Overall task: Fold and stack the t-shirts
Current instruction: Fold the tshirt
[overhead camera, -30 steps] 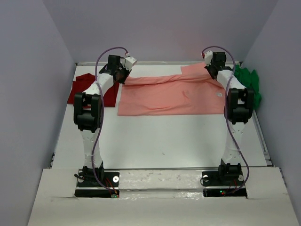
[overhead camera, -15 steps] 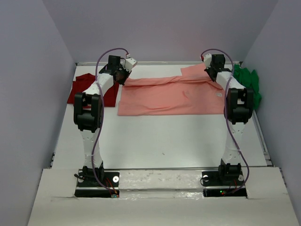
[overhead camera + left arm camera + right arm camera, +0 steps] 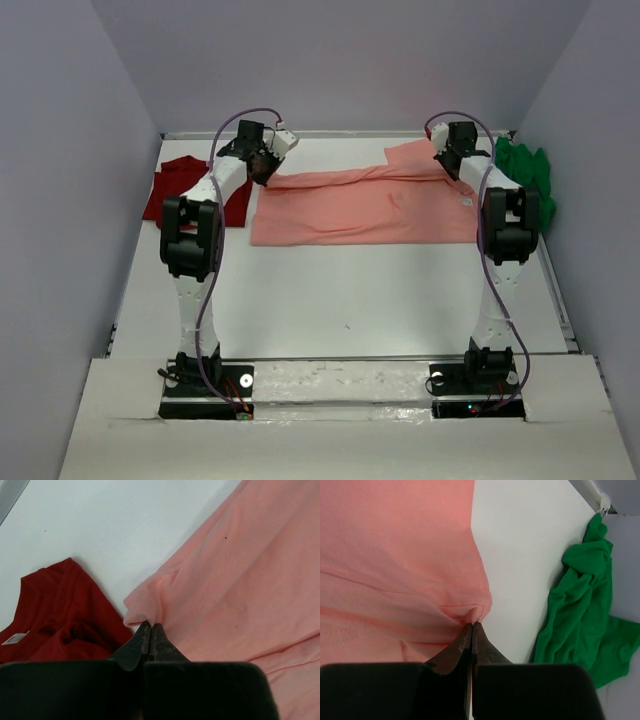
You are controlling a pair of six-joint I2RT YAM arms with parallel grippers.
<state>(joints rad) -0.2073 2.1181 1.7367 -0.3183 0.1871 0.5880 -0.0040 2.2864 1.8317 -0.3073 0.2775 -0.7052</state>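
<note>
The table [image 3: 350,290] is white and flat. A thin grey rim [image 3: 558,300] runs along its right side. A tiny dark speck [image 3: 347,325] sits on the top. Pale purple walls [image 3: 350,60] stand at the back and on both sides. A white board [image 3: 350,445] lies across the near edge, with a crinkly strip [image 3: 340,380] just behind it.

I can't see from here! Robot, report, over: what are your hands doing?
Both shut: left gripper pinching pink shirt at one far corner, right gripper at the other. Crumpled red shirt left, green shirt right. Nothing blocking.
</note>
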